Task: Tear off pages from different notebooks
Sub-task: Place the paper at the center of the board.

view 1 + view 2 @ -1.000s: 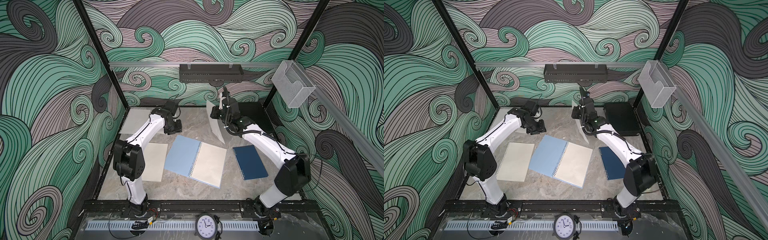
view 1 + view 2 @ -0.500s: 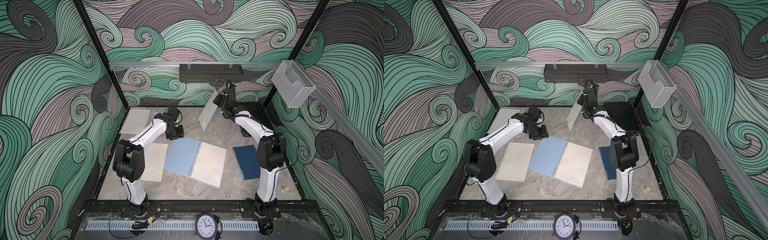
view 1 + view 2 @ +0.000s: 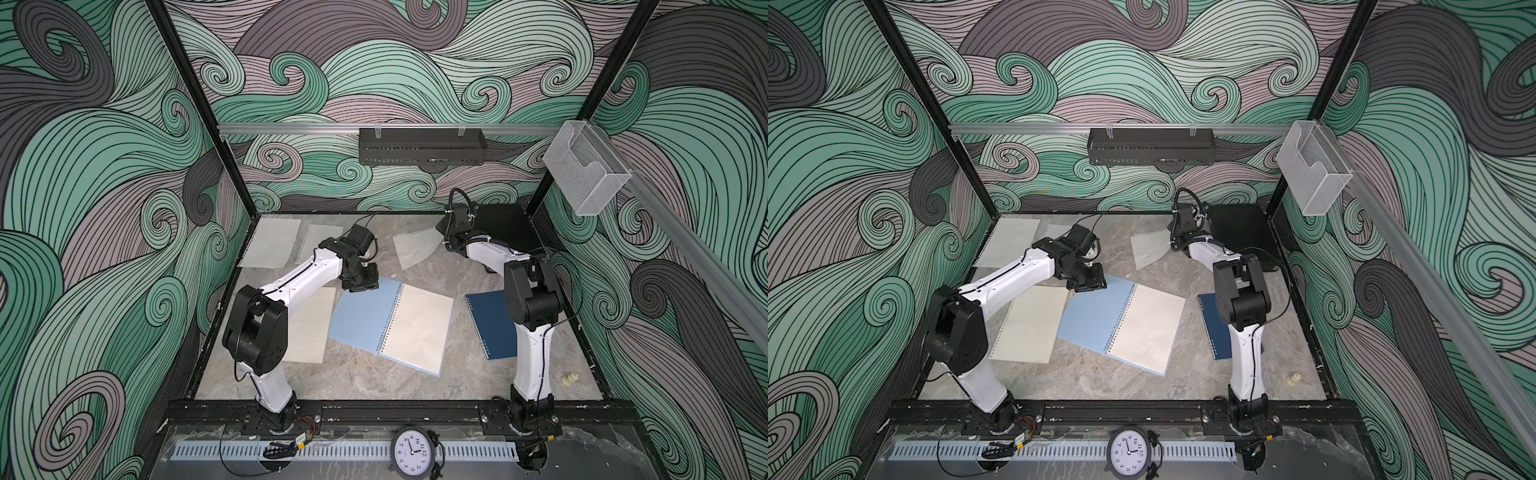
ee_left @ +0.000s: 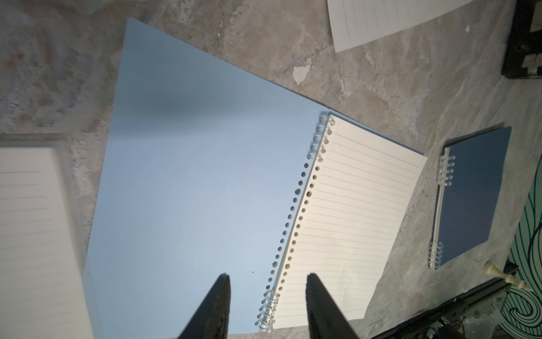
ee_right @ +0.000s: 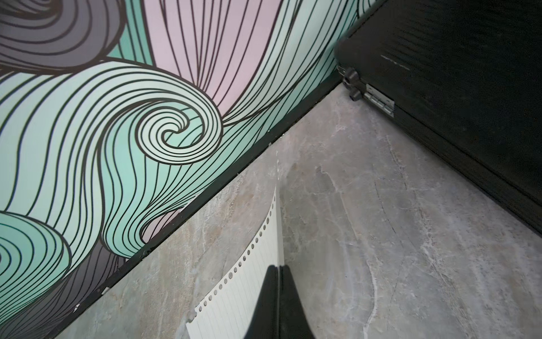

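Right gripper (image 5: 278, 267) is clamping a loose page (image 5: 234, 296) above the table, left gripper (image 4: 268, 277) is hovering jaws-parted over the light blue notebook (image 4: 190, 176) by its spiral.

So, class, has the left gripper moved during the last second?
Yes. The left gripper has come towards the camera, from the bare table behind the light blue notebook to over its far corner.

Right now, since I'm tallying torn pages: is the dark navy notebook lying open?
No, the dark navy notebook lies closed on the table with its cover facing up.
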